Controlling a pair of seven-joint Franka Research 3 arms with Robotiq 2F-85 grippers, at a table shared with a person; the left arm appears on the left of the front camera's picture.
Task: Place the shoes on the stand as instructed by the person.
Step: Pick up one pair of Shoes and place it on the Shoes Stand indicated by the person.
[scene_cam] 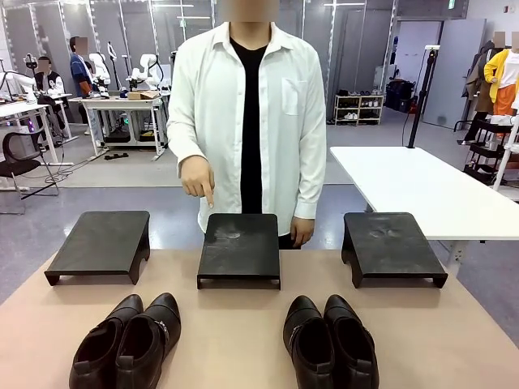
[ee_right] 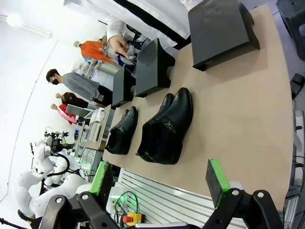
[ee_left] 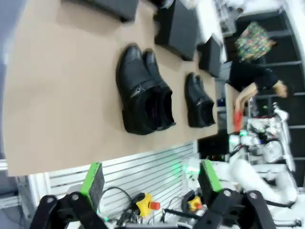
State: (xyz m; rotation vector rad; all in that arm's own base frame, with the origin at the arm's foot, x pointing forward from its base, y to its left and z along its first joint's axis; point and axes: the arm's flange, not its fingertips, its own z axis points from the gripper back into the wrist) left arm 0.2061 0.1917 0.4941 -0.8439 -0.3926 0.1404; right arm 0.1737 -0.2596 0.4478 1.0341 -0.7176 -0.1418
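Finger down on the middle stand, both grippers spread wide

Front view: the person's hand (scene_cam: 197, 178) points straight down at the middle stand (scene_cam: 239, 243), centre of a row of three. The left pair (scene_cam: 126, 340) and right pair (scene_cam: 331, 342) of shiny black shoes sit on the tan table (scene_cam: 235, 348) at the robot's edge, toes toward the row, nothing lifted yet. Left wrist view: the left gripper (ee_left: 151, 179) hangs back off the table's edge, green pads apart with nothing between them, and the left pair lies closest. Right wrist view: the right gripper (ee_right: 159, 179) is also pads apart and empty. Best bet, I'd say: take one shoe across its opening, carry it level, and seat it sole-flat on that top.
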